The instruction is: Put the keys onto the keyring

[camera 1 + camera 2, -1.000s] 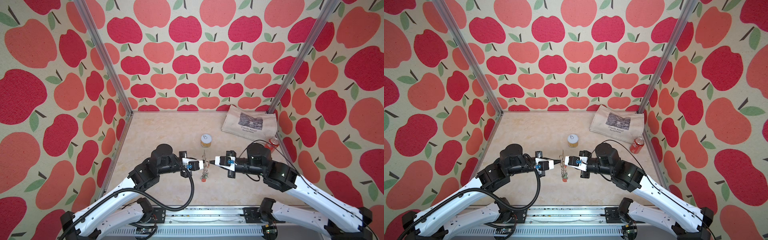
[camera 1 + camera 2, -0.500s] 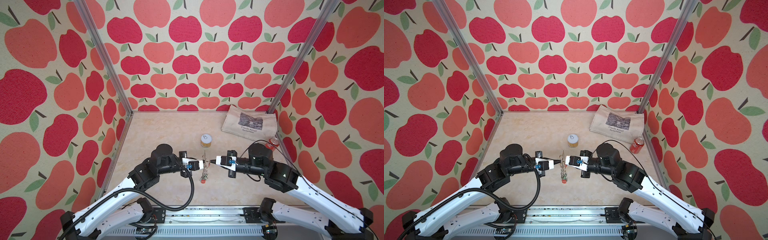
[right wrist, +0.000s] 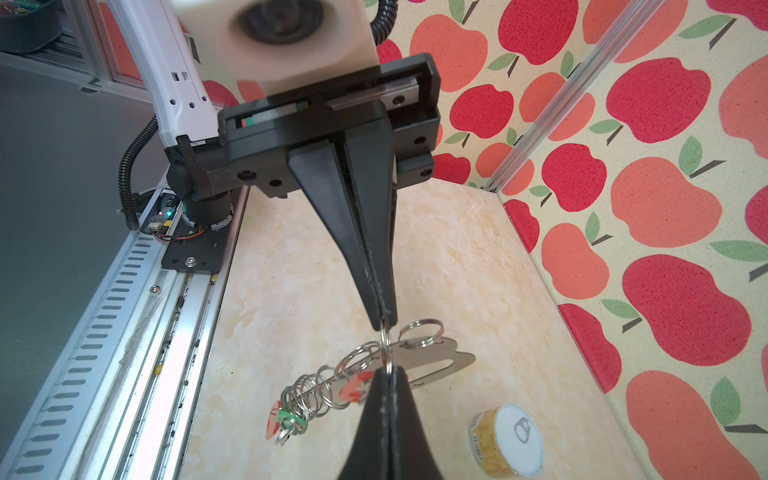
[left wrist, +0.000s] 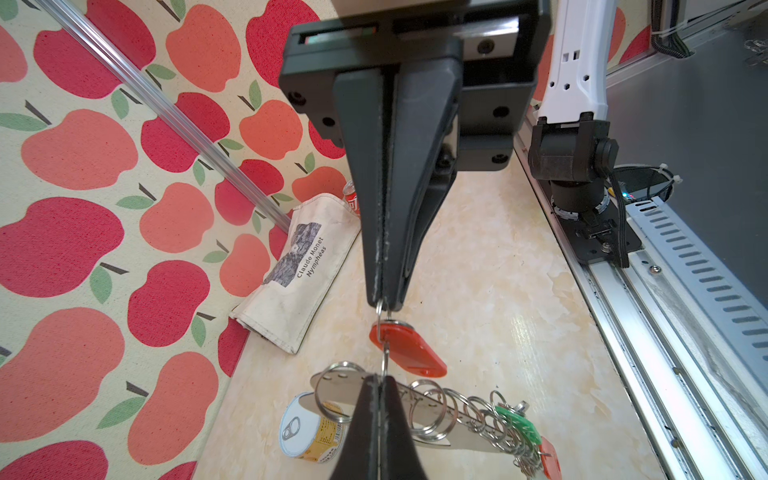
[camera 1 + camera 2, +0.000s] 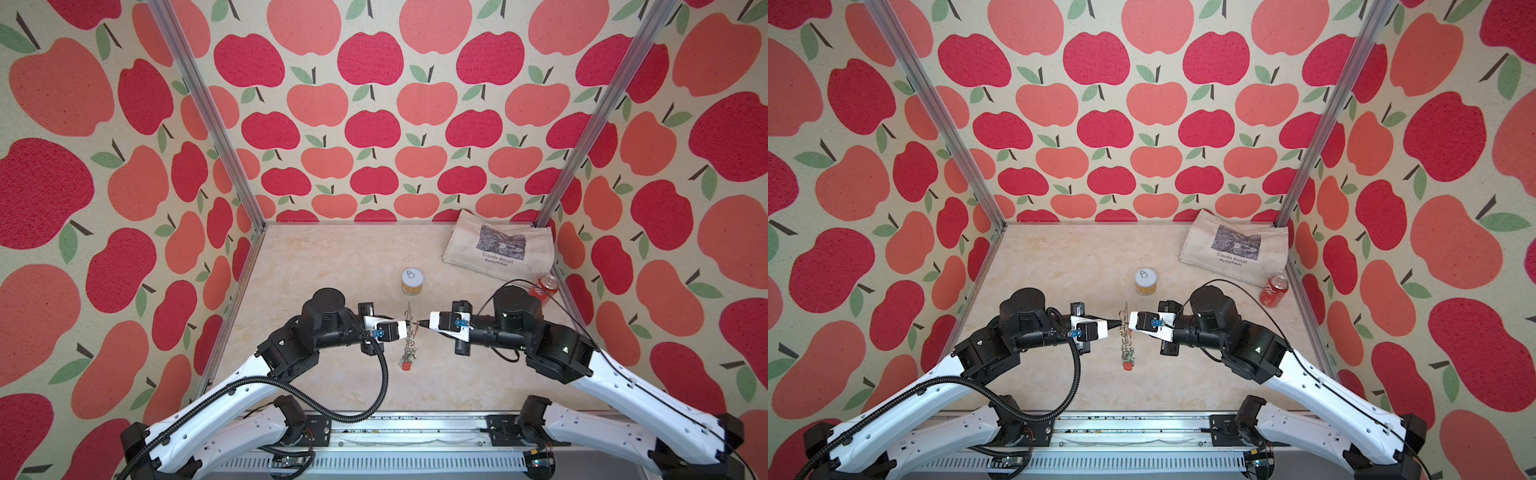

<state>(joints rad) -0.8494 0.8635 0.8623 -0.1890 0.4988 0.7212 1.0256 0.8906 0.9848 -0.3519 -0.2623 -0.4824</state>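
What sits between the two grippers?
The keyring, edge-on in both top views, and a small ring carrying a red-tagged key; the left wrist view shows that ring spanning the gap.

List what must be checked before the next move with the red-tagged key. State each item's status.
1. Hold of left gripper on keyring: ok, shut on one of its rings.
2. Hold of right gripper on red-tagged key: ok, shut on its split ring.
3. That split ring threaded onto a keyring ring: cannot tell, seen edge-on.
4. Plate held above table: ok.
5. The green-tagged key hanging on the keyring: ok.
6. The tin can clear of both grippers: ok, it stands apart behind them.
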